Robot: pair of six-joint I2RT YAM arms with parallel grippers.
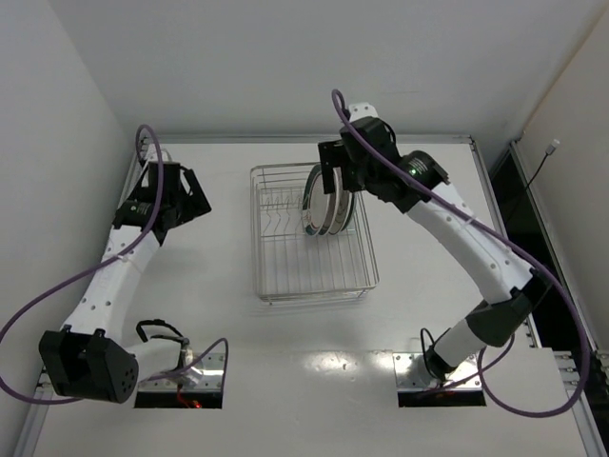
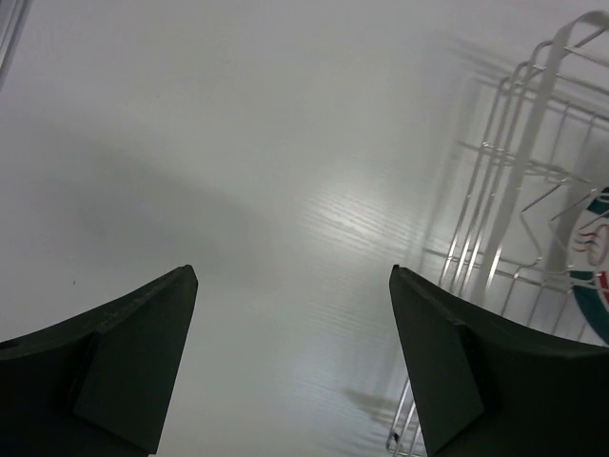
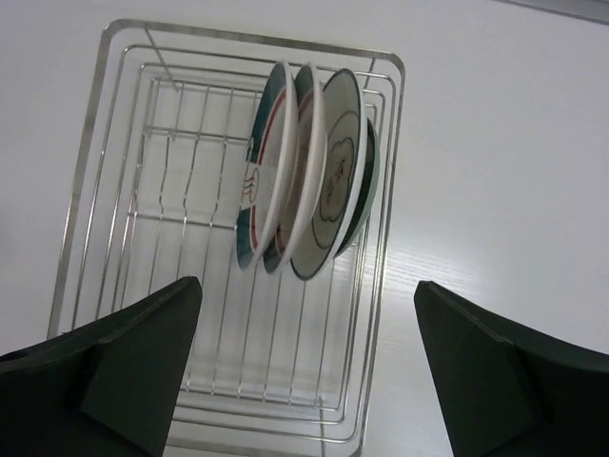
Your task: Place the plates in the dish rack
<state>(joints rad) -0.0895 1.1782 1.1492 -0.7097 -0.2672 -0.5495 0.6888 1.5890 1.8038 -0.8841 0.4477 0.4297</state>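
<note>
The silver wire dish rack [image 1: 259, 238] stands mid-table. Several plates [image 1: 326, 202] stand on edge in its far right part. In the right wrist view the rack [image 3: 88, 190] holds two white plates with green-and-red rims [image 3: 270, 171], a pale grey plate with a flower centre [image 3: 341, 167] and a teal plate [image 3: 368, 190] behind it. My right gripper [image 1: 333, 179] [image 3: 306, 284] is open and empty above the plates. My left gripper [image 1: 195, 202] [image 2: 293, 276] is open and empty over bare table left of the rack [image 2: 495, 171]. A rim-banded plate [image 2: 595, 276] shows at the left wrist view's right edge.
White walls close in the table on the left, back and right. A dark gap [image 1: 504, 190] runs along the right table edge. Two floor openings with cables [image 1: 181, 379] [image 1: 433, 379] sit by the arm bases at the near edge.
</note>
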